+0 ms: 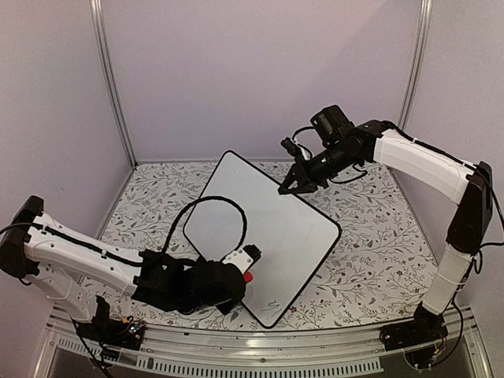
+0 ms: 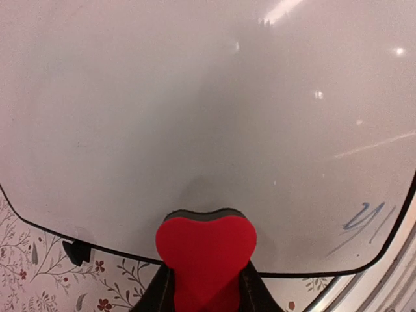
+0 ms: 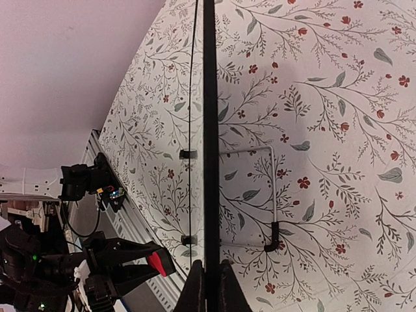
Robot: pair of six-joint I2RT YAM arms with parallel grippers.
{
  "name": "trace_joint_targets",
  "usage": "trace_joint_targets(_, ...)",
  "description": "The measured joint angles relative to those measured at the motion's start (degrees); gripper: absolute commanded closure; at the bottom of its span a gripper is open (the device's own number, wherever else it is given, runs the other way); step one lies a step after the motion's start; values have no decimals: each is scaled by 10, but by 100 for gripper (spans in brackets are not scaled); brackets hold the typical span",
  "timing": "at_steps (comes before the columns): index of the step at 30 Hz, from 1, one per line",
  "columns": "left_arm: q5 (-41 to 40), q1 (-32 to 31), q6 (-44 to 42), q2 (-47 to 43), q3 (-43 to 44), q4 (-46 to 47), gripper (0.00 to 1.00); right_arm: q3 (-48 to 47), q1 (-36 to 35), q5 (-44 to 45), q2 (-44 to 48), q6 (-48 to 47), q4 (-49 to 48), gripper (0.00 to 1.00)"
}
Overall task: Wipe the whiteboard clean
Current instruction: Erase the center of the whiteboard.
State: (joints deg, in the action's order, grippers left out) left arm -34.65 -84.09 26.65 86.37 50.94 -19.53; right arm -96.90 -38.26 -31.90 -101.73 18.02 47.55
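At the middle of the bench: the whiteboard (image 1: 272,224) is held up at a tilt, turned like a diamond above the flowered cloth (image 1: 378,236), with one corner pointing to 6 o'clock toward my arm bases in the overhead view
Right claw (image 1: 293,186): I have it closed on the board's thin black rim at the 1 o'clock edge, steadying it
Left claw (image 1: 246,266): clamped on the red eraser (image 2: 207,242) at the board's 8 o'clock edge, dark pad facing the white; I cannot tell whether it touches
Step in hand: I judge it a wipe toward the remaining marks; I would set the pad flat, press lightly, and sweep from 8 o'clock round to the 6 o'clock corner without running off the rim
Watch: the right grip must resist the push, or the board may swivel
Board surface: nearly all clean and glossy with lamp glints; a faint blue-grey scribble (image 2: 365,220) sits near the 6 o'clock corner
Rim: black, with rounded corners and a small black foot (image 2: 77,250) under the edge
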Motion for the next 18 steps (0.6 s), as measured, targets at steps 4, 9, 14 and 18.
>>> trace_joint_targets(4, -5, 12, -1, -32, -18, -4, 100, 0, 0, 9, -8, 23, -22, 100)
trace_joint_targets(9, -2, 34, -21, -90, -52, 0, 100, -22, 0, 18, -35, 53, -48, 100)
trace_joint_targets(14, 39, 39, -69, -142, -69, 18, 100, -39, 0, 18, -65, 83, -80, 100)
trace_joint_targets(18, 79, 39, -95, -148, -69, 44, 100, -44, 0, 18, -71, 95, -87, 100)
